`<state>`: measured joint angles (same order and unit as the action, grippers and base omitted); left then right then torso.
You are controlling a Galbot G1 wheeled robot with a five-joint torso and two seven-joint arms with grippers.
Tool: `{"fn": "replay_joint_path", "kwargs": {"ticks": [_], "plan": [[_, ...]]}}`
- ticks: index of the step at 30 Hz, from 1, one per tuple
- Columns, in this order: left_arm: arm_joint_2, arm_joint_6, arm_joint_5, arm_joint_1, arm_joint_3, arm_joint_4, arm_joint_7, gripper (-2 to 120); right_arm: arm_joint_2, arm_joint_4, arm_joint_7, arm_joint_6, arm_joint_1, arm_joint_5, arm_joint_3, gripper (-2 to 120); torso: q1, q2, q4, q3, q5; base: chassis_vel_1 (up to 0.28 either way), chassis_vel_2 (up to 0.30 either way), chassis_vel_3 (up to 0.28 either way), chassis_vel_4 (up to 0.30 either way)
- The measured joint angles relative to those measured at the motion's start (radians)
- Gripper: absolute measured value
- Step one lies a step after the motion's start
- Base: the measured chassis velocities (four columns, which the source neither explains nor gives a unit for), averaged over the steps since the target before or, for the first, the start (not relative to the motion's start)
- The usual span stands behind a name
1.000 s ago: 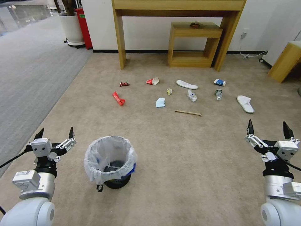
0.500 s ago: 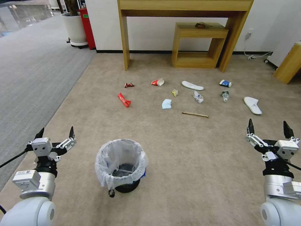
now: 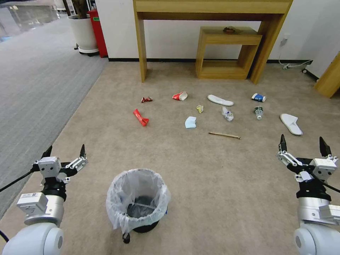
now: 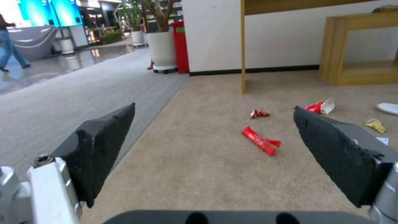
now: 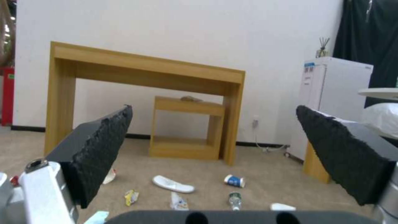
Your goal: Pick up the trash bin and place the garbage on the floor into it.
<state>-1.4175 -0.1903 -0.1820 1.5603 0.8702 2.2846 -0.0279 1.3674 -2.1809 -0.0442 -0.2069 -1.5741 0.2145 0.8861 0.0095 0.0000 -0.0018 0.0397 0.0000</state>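
Note:
The trash bin (image 3: 137, 201), black with a crinkly white bag liner, stands on the beige floor (image 3: 198, 177) close in front of me, a little left of centre. My left gripper (image 3: 65, 150) hovers open to the bin's left, empty. Far to the right, my right gripper (image 3: 302, 143) is open and empty too. The garbage lies scattered beyond the bin: a red wrapper (image 3: 140, 117), a crushed red can (image 3: 146, 99), a red cup (image 3: 180, 96), a blue paper (image 3: 190, 122), a wooden stick (image 3: 224, 135), a clear bottle (image 3: 259, 112), a blue cup (image 3: 258, 97) and white slippers (image 3: 291, 124).
A tall wooden console table (image 3: 212, 7) with a smaller wooden shelf unit (image 3: 226, 53) under it stands against the far wall. Grey ribbed carpet (image 3: 32, 85) runs along the left. A white planter (image 3: 83, 33) and red box (image 3: 100, 32) sit at back left; a wooden piece (image 3: 327, 79) at right.
The camera has moved: the whole floor scene shifted down and right, so the bin and litter sit nearer me. Both grippers hold the same open pose.

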Motion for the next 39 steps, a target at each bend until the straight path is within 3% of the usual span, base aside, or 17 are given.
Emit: {"fn": "replay_joint_path", "kwargs": {"ticks": [11,18,22,23,26,27,30,33,39], "plan": [[0.0,0.007,0.043,0.02,-0.009,-0.017,-0.004,100,-0.001,0.006,-0.021,-0.01,0.01,-0.003,-0.008,100,0.0,0.0,0.0,0.0,0.0,-0.107,0.105,0.107,-0.097],[0.056,-0.064,-0.002,0.07,-0.017,-0.006,0.029,100,-0.005,0.006,-0.024,-0.01,0.004,-0.009,-0.008,100,0.0,0.0,0.0001,0.0,-0.0002,-0.008,0.01,0.007,-0.006],[0.173,-0.28,-0.165,0.119,-0.034,0.052,0.127,100,-0.01,0.002,-0.024,-0.004,-0.003,-0.028,-0.007,100,0.0,0.0,-0.0001,0.0,0.0001,0.0,0.0,0.0,0.0],[0.173,-0.28,-0.165,0.119,-0.034,0.052,0.127,100,-0.01,0.002,-0.024,-0.004,-0.003,-0.028,-0.007,100,0.0,0.0,-0.0001,0.0,0.0001,0.0,0.0,0.0,0.0],[0.25,-0.409,-0.274,0.143,-0.058,0.078,0.218,100,-0.013,-0.006,-0.022,0.012,-0.002,-0.041,-0.011,100,0.0,0.0,0.0,0.0,-0.0001,0.0,0.0,0.0,0.0],[0.25,-0.409,-0.274,0.143,-0.058,0.078,0.218,100,-0.013,-0.006,-0.022,0.012,-0.002,-0.041,-0.011,100,0.0,0.0,0.0,0.0,-0.0001,0.0,0.0,0.0,0.0],[0.299,-0.492,-0.396,0.147,-0.096,0.09,0.329,100,-0.015,-0.008,-0.023,0.016,0.0,-0.043,-0.015,100,0.0,0.0,0.0,0.0,-0.0001,0.0,0.0,0.0,0.0],[0.324,-0.53,-0.468,0.151,-0.126,0.092,0.385,100,-0.015,-0.008,-0.025,0.017,0.0,-0.044,-0.017,100,0.0,0.0,-0.0001,0.0,-0.0001,0.0,0.0,0.0,0.0],[0.358,-0.554,-0.514,0.166,-0.208,0.085,0.419,100,-0.017,-0.009,-0.027,0.017,-0.002,-0.043,-0.018,100,0.0,0.0,0.0,0.0,0.0,0.0,0.0,0.0,0.0]]}}
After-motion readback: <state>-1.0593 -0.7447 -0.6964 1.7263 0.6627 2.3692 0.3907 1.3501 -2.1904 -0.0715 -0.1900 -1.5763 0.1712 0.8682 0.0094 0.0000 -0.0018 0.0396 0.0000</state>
